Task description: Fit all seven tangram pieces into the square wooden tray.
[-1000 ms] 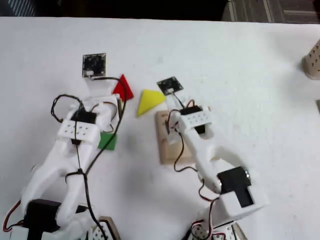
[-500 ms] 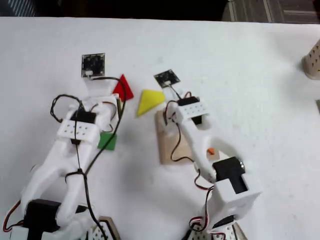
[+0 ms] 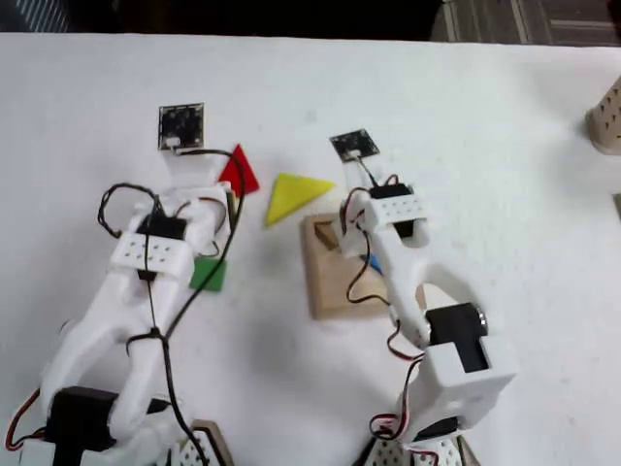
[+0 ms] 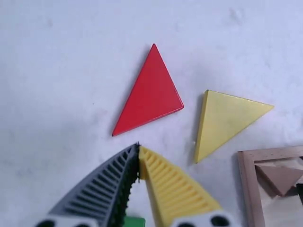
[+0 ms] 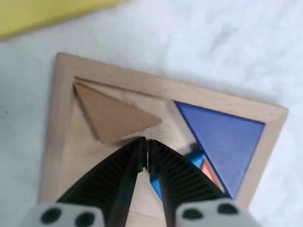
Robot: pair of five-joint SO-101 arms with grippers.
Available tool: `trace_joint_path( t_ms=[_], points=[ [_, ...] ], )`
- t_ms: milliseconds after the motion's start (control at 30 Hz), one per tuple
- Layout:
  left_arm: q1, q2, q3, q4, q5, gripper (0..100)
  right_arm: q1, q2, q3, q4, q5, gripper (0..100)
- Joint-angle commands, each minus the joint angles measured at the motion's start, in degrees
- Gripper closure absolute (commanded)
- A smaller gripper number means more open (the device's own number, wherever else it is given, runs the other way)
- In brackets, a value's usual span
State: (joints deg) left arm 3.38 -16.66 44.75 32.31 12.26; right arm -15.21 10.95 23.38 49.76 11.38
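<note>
The square wooden tray (image 3: 325, 291) lies at mid table and holds a brown triangle (image 5: 113, 113), a blue triangle (image 5: 222, 137) and a small orange and blue bit (image 5: 201, 163) beside it. My right gripper (image 5: 146, 142) is shut with nothing in it, its tip over the tray floor just by the brown triangle's edge. A red triangle (image 4: 149, 94) and a yellow triangle (image 4: 222, 120) lie flat on the white table beyond the tray. My left gripper (image 4: 138, 147) is shut and empty, its tip just short of the red triangle. A green piece (image 3: 209, 275) lies under the left arm.
The white table (image 3: 485, 146) stretches open to the right and back. A pale pegged block (image 3: 606, 121) stands at the right edge. Cables hang from both arms over the tray (image 5: 64, 104) and the green piece (image 4: 135, 221).
The right arm swung first a little to the back left, then to the right, uncovering the tray's left part and the brown triangle. The left arm has kept still.
</note>
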Motion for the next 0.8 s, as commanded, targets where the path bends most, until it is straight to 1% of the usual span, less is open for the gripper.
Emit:
trace_joint_path(
  t_ms=[0,167,300,433,600,667,767],
  points=[
    [-0.5,-2.8,-0.2,-1.4,-0.7,97,-0.6,-0.6,-2.9,-2.9,0.3,97.9],
    [-0.5,-2.8,-0.2,-1.3,-0.7,97,-0.6,-0.6,-2.9,-5.1,0.4,97.9],
    [-0.5,-2.8,-0.2,-1.2,-0.7,97,0.0,-1.2,-2.6,-4.5,0.7,97.9],
    [-0.5,-2.9,-0.2,-1.1,-0.7,97,0.5,-2.5,-2.6,-1.9,0.6,97.9],
    [-1.5,-3.3,-0.2,-0.9,-4.7,97,0.6,-7.8,1.6,-1.0,0.6,97.9],
    [-1.6,-3.4,-0.3,1.8,-5.1,97,0.6,-10.2,4.5,-1.9,0.4,97.9],
    [-1.8,-3.5,-0.7,8.4,-5.2,96,0.7,-14.0,9.1,-4.4,0.5,97.9]
  ],
)
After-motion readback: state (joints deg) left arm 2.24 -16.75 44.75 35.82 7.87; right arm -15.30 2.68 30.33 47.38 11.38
